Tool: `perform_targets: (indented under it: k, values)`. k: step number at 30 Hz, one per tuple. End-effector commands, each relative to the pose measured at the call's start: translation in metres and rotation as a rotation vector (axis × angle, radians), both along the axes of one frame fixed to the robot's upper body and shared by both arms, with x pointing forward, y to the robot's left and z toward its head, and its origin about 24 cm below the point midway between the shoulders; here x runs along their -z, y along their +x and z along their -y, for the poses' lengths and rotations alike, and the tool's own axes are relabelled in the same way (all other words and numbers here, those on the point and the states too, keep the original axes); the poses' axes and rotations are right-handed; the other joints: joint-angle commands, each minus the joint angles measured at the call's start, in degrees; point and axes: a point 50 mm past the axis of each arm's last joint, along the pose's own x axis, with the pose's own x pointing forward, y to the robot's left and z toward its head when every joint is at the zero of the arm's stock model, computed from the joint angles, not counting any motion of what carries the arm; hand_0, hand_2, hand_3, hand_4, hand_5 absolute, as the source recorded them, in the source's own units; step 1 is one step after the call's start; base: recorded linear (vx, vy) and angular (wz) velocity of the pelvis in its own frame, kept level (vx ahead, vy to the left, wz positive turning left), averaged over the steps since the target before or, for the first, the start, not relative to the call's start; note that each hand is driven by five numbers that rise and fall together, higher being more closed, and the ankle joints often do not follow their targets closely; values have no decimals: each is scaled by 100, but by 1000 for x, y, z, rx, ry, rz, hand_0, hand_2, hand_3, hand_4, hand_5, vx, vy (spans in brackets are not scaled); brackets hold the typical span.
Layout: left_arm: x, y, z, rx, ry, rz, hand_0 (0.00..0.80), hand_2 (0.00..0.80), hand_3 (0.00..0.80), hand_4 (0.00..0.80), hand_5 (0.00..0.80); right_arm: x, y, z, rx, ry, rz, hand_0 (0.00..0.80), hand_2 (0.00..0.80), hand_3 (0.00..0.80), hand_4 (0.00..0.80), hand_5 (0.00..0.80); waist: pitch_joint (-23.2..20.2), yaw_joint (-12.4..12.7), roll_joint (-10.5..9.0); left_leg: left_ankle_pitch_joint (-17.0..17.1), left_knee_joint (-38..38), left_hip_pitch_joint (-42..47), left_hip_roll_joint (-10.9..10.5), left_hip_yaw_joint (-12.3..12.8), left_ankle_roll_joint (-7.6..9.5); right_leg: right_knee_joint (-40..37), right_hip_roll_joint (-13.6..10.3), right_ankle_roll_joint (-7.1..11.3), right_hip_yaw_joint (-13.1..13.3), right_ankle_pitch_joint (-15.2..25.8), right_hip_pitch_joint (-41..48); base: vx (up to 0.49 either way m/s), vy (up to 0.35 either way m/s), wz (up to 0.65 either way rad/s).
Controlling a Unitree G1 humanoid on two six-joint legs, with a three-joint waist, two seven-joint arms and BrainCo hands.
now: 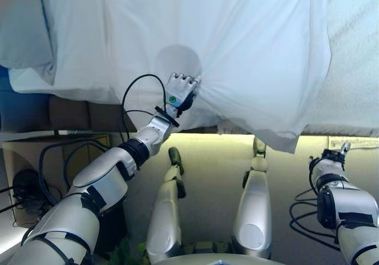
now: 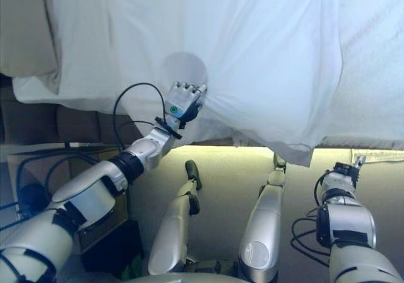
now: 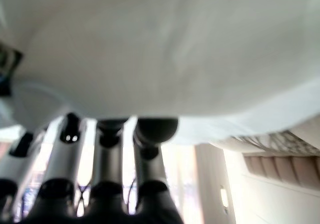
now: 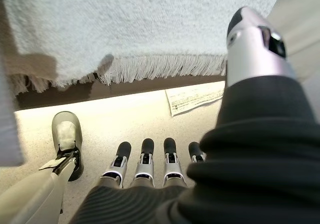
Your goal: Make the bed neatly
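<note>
A white sheet (image 1: pixel 237 52) covers the bed and hangs in a loose fold over its near edge. My left hand (image 1: pixel 180 90) reaches up to that edge with its fingers curled on the sheet, and creases fan out across the cloth from it. In the left wrist view the fingertips (image 3: pixel 155 129) meet the sheet (image 3: pixel 165 49). My right hand (image 1: pixel 334 158) hangs low at the right above the floor, apart from the bedding. Its fingers (image 4: pixel 145 159) are straight and hold nothing.
A textured white blanket (image 1: pixel 355 70) with a fringed edge (image 4: pixel 150 69) lies under the sheet on the right. A pillow (image 1: pixel 21 28) sits at the far left. The brown bed base (image 1: pixel 71 114) shows below the sheet. A paper (image 4: pixel 195 96) lies on the floor.
</note>
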Motion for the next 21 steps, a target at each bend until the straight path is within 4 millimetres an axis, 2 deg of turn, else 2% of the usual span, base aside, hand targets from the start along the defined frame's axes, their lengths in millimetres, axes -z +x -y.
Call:
perform_targets:
  k: [1, 6, 11, 16, 21]
  values:
    - [3, 5, -48, -132, -12, -36, 800, 800, 800, 800, 800, 16, -12, -5, 52, 61, 12, 0, 0, 0, 0, 0, -227, 304, -429, -143, 346, -221, 138, 22, 117, 255, 148, -132, -301, -115, 64, 59, -124, 6]
    - [23, -1, -63, -152, 8, -127, 800, 800, 800, 800, 800, 32, -24, -12, 42, 93, -25, 0, 0, 0, 0, 0, -612, 431, -569, -183, 202, 170, 209, -81, 134, 110, 235, -164, -385, -122, 467, 71, -97, -3]
    - [49, -17, -83, -194, -80, -252, 800, 800, 800, 800, 800, 48, -44, -14, 61, 118, -76, 0, 0, 0, 0, 0, -939, 590, -616, -260, 66, 588, 258, -214, 137, 52, 290, -209, -451, -216, 871, 75, -71, 1]
    - [84, -42, -104, -281, -198, -366, 800, 800, 800, 800, 800, 63, -67, -14, 97, 145, -106, 0, 0, 0, 0, 0, -1191, 749, -619, -273, -140, 926, 265, -327, 165, -52, 358, -247, -501, -271, 1204, 54, -66, 10]
    - [123, -78, -136, -344, -127, -481, 800, 800, 800, 800, 800, 75, -97, -6, 131, 129, -140, 0, 0, 0, 0, 0, -1465, 920, -640, -293, -274, 1225, 294, -422, 147, -159, 388, -249, -572, -317, 1505, 72, -38, 5]
